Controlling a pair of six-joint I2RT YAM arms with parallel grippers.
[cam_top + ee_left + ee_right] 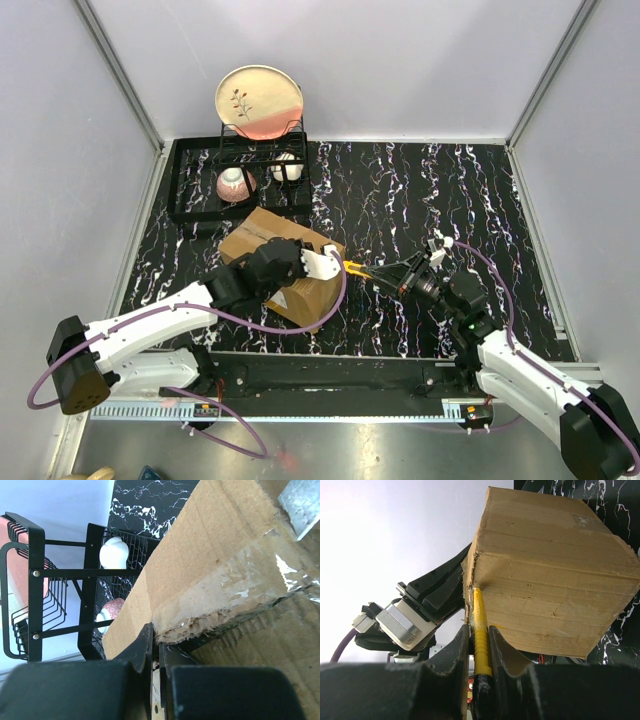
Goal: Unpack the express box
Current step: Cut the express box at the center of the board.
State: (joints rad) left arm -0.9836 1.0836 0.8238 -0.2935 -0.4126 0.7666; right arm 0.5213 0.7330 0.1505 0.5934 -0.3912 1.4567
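Cannot see inside the express box (310, 298). From above, partly covered by the left arm (150, 330). In the left wrist view, cut off by the picture's edges at the top and right. Hard to find the left claw (156, 645) from above, tucked under its own wrist. Up close, dark and blurry, clamped on a thin cardboard edge. Can see the tip of the yellow tool (479, 615), right against the box corner; maybe a cutter. Can see its handle too, held by the right claw (479, 640). Cannot see the bottom of the plate (258, 100), behind the rack (195, 175).

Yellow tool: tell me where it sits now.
In the top view the yellow tool is mid-table, clamped in the right end effector, its tip at the express box's right edge.
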